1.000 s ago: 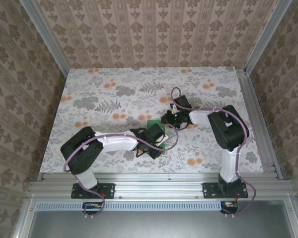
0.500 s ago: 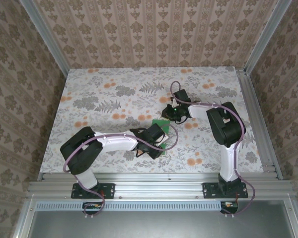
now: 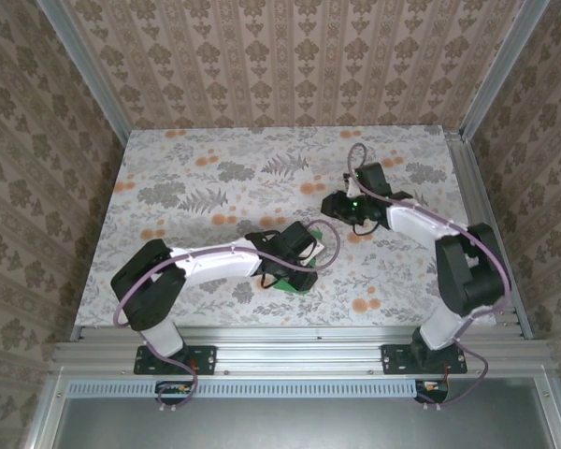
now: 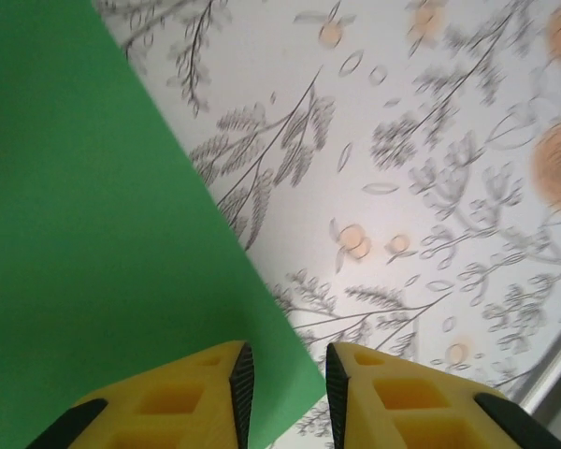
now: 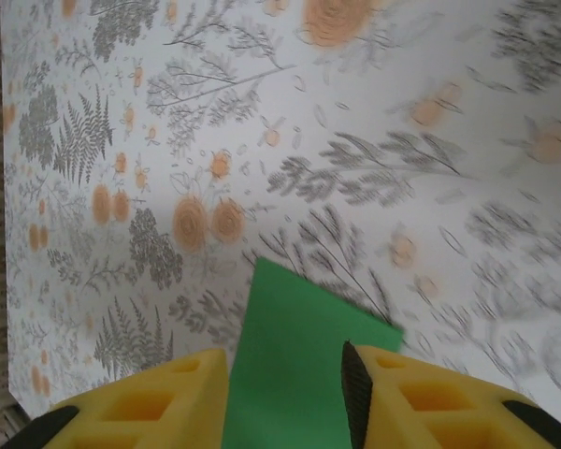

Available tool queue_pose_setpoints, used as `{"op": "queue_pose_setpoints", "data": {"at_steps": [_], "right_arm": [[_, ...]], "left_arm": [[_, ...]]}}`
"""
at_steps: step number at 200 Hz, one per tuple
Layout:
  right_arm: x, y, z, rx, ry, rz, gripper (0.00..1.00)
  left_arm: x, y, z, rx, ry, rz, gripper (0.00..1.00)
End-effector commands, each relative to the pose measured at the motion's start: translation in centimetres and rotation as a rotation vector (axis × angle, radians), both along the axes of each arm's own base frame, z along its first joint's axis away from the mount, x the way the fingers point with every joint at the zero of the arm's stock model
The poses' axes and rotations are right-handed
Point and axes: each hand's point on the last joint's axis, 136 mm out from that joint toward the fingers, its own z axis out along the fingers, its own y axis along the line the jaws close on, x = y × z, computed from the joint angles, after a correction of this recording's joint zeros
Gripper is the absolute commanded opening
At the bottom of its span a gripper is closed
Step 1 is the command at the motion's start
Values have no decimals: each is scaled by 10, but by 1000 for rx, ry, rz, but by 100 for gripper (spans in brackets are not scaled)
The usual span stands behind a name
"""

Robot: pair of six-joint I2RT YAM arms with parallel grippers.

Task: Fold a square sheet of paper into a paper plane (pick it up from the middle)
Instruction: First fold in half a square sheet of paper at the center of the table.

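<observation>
You have the square sheet of paper (image 4: 93,234) on the table (image 3: 187,168), under the left gripper (image 4: 280,388); the right gripper (image 5: 286,374) is behind it, to the right.

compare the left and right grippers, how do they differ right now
Jaw gap: the left gripper shows a narrow gap, the right gripper a clearly wider one.
Place: in the top view the left gripper sits over the green sheet; the right gripper stands farther back and right of it.
Shared: yellow fingers, both open, neither clamping the sheet.
</observation>
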Motion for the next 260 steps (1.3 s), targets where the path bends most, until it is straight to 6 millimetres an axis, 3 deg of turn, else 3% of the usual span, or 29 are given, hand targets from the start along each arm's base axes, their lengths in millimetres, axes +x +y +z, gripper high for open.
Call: {"op": "queue_pose_setpoints", "data": {"at_steps": [1,46,70,100,153,195,242,260], "right_arm": [[-43,-5,-21,21,121,12,44],[-83,1,-22,82,174,-13,48],[-93,10,-25,80,181,3,49],[-101,28,-37,77,204,35,48],[-112,45,-60,30,233,63,41],[-120,64,-68,34,247,105,34],[-140,65,-79,-12,286,110,34],[-144,62,-78,-27,283,104,39]], "left_arm": [[4,-3,29,-65,38,50,34],[27,42,41,9,57,220,45],[28,73,28,67,123,339,51],[23,90,13,59,202,464,56],[18,89,-3,-56,283,668,58],[21,84,-7,-147,295,726,60],[18,82,-16,-160,315,741,60],[19,80,-14,-164,310,732,60]]}}
